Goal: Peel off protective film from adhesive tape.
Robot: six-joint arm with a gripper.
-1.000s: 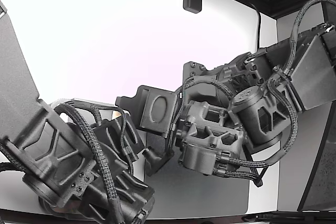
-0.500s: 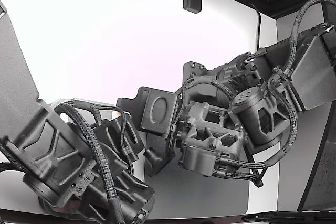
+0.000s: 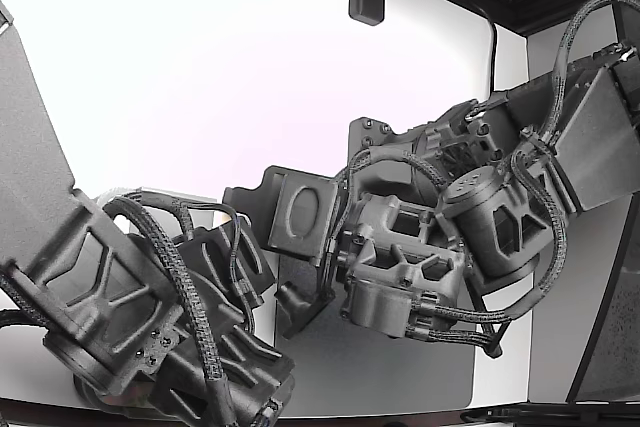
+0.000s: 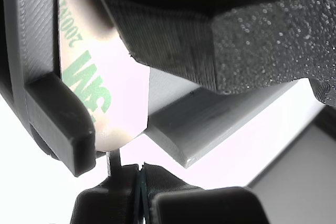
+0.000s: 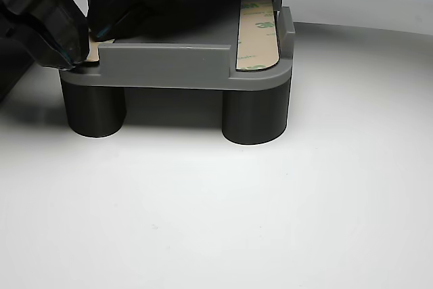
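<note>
Grey fixture block [image 5: 203, 65] on two dark round legs on a white table [image 5: 270, 208], 3M-printed adhesive tape strip [image 5: 257, 35] lying in its right-hand slot in the other view, gripper [image 5: 84, 35] fingertips pressed together at the fixture's opposite corner, on a tan film edge [image 5: 91, 49], second strip [image 4: 100, 93] close up in the wrist view

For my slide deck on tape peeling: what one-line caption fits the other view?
Gripper tips meet a tape strip's corner on the grey fixture; a second 3M-liner strip lies untouched.
</note>
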